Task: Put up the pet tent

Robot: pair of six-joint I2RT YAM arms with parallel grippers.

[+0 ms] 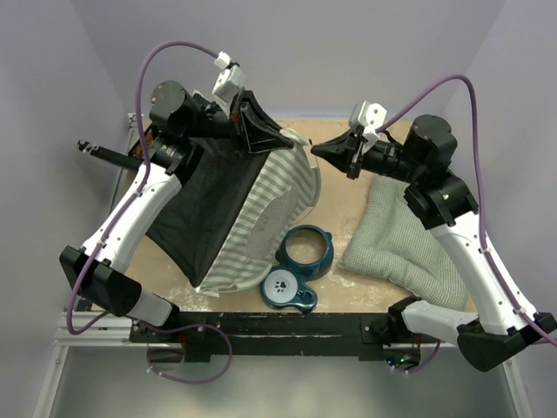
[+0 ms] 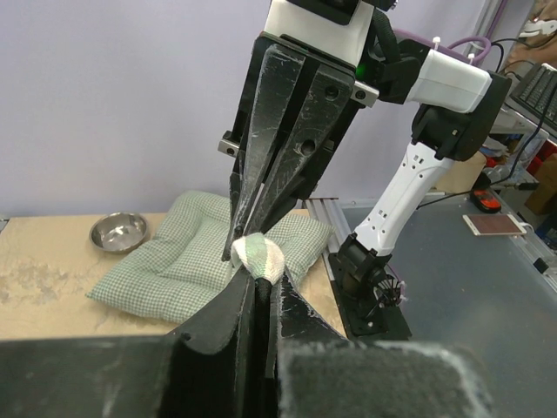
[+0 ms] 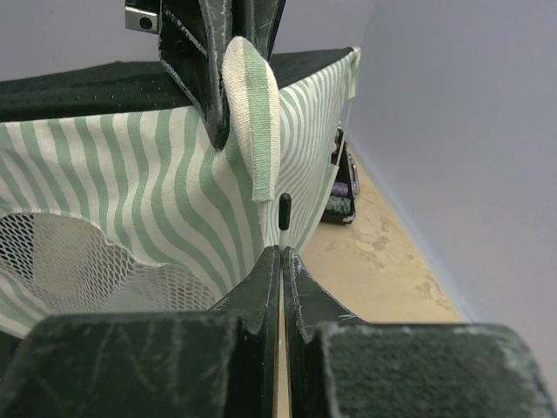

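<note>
Up close, pinching with the left gripper (image 2: 258,283) the corner tab (image 2: 258,257) of the green-and-white striped fabric pet tent (image 1: 261,218), propped left of the flat green checked cushion (image 1: 396,239). Aiming the clenched right gripper (image 1: 315,150) at that tab; needing it taut, avoiding the teal bowl stand (image 1: 327,254) left of the cushion.

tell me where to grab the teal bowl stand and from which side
Take the teal bowl stand by the wall of its empty ring, straight down from above, one finger in the hole, one outside. It lies flat with that ring open upward; the side toward the cushion is free, the pet tent crowds the other.
</note>
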